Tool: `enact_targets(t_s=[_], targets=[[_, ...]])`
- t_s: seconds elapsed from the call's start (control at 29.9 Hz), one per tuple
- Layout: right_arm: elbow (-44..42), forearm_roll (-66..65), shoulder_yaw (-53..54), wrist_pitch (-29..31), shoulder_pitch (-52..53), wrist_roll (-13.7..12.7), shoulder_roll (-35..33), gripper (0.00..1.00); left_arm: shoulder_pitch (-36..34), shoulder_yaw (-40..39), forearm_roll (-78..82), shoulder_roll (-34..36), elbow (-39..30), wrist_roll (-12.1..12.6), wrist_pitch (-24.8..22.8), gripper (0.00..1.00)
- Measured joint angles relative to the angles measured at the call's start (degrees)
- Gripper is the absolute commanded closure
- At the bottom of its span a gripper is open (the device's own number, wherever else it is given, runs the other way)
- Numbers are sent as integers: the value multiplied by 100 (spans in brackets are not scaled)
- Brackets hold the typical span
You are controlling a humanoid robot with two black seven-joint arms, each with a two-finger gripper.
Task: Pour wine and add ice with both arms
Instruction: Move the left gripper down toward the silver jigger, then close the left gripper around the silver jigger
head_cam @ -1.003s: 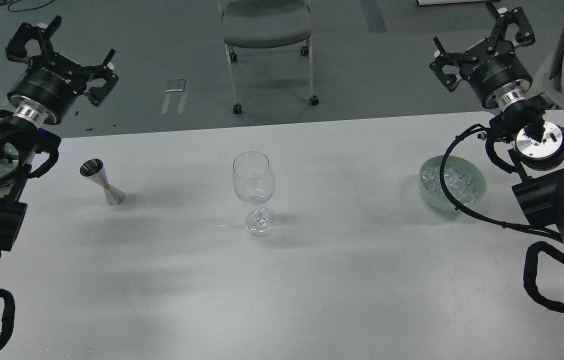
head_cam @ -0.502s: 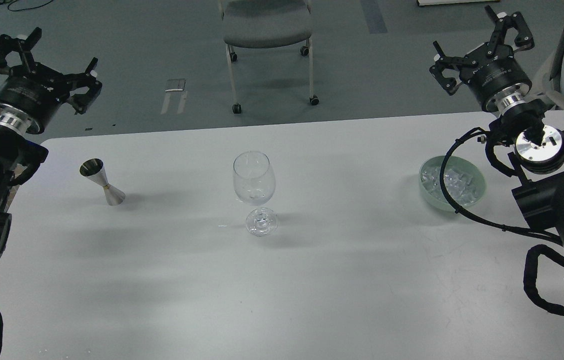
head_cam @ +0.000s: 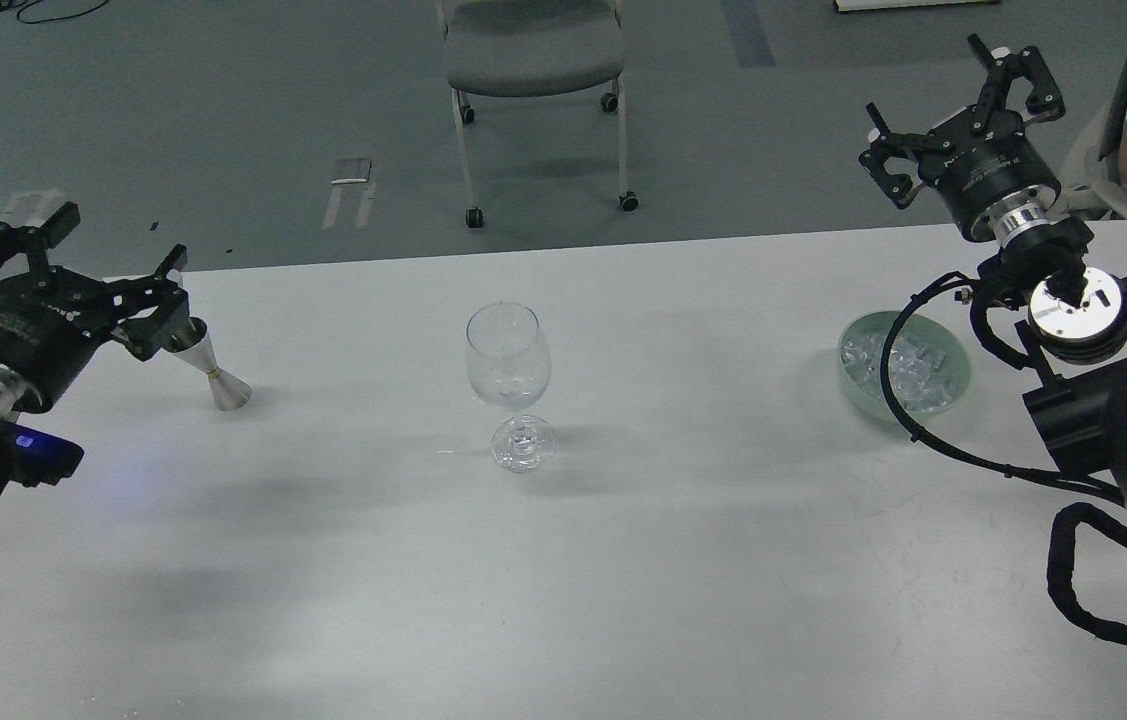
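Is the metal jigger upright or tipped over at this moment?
Upright. The jigger stands on its wider lower cone on the table, open mouth up. The left pincer, open, is close beside its top; contact cannot be told.

White table [head_cam: 623, 580] carries three things. Steel jigger [head_cam: 211, 375] stands left, wine glass [head_cam: 511, 385] centre. Green bowl [head_cam: 859, 392] of ice [head_cam: 908, 368] sits right.

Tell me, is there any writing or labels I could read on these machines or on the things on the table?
Right gripper: pale lettering runs round its black collar, too small and blurred to read.
Left gripper: faint marks on its black body, not readable.
Wine glass, metal jigger and green bowl of ice: no text visible.
Nothing here can be quoted with confidence.
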Motion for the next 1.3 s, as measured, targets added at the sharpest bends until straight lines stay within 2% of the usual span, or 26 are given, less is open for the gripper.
enact_targets(t_s=[0.17, 0.4, 0.64, 0.77, 0.9, 1.04, 1.1, 1.3], targets=[[1, -7, 0, 0, -6, 0, 0, 0, 689, -285, 0, -385, -298, 7, 87, 6], [1, -10, 0, 0, -122, 0, -9, 0, 1225, -523, 9, -987, -409, 4, 163, 6], [1, -10, 0, 0, -142, 0, -8, 0, 1597, -479, 65, -1298, -358, -45, -684, 6], [-2, -17, 0, 1, -159, 0, -1, 0, 1610, -387, 95, -1356, -247, -66, -722, 8], [-8, -18, 0, 0, -174, 0, 0, 0, 1526, -290, 134, -1347, -207, -75, -308, 8], [-8, -18, 0, 0, -226, 0, -2, 0, 1191, -263, 500, -1305, -193, -71, 781, 7], [-9, -18, 0, -1, -245, 0, -7, 0, 1079, -279, 631, -1303, -168, -64, 1109, 7], [-9, -18, 0, -1, -255, 0, -7, 0, 949, -277, 711, -1322, -98, -57, 1397, 7]])
